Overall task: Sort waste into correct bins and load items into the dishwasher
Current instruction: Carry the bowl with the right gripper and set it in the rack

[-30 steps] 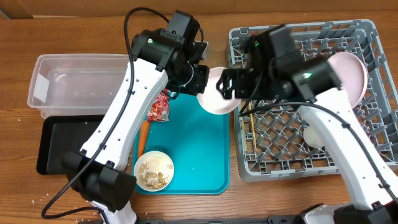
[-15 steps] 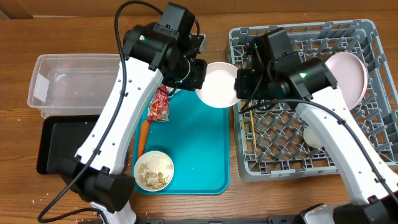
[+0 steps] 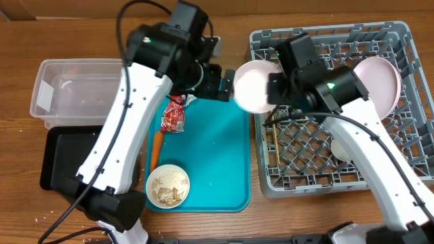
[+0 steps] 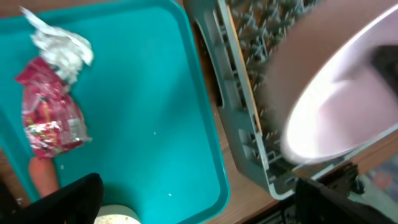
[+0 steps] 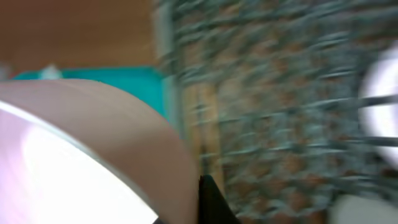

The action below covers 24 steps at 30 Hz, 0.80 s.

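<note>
a small white bowl [image 3: 251, 87] hangs over the left rim of the grey dish rack [image 3: 298, 142], the right gripper [image 3: 271, 88] on one edge, the left gripper [image 3: 224, 83] just beside the other. a red snack wrapper [image 3: 173, 117] lies on the teal tray [image 3: 217, 156].

The teal tray [image 3: 220, 169] is bare across its middle and right, open from above. Its left side is taken by the snack wrapper [image 3: 172, 116], a carrot [image 3: 155, 150] and a bowl of crumbs [image 3: 168, 185]. The left arm [image 3: 125, 129] crosses its upper left corner. A white bowl [image 3: 249, 86] in the right gripper [image 3: 270, 88] blocks the left rim of the dish rack [image 3: 319, 188]. A plate [image 3: 381, 80] fills the rack's upper right.
</note>
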Tool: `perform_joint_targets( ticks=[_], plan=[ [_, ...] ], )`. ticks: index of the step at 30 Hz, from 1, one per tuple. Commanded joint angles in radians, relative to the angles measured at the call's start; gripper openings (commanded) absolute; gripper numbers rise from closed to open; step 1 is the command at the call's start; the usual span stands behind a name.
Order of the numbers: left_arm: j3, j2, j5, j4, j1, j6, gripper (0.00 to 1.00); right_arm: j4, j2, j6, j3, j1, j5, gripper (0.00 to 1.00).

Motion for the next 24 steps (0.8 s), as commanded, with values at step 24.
perform_joint_targets(
  ticks=[24],
  plan=[
    [0.098,-0.003,0.007,-0.112,0.034,0.091,1.0,0.065,0.385,0.04,0.0,-0.145,0.966,0.04]
  ],
)
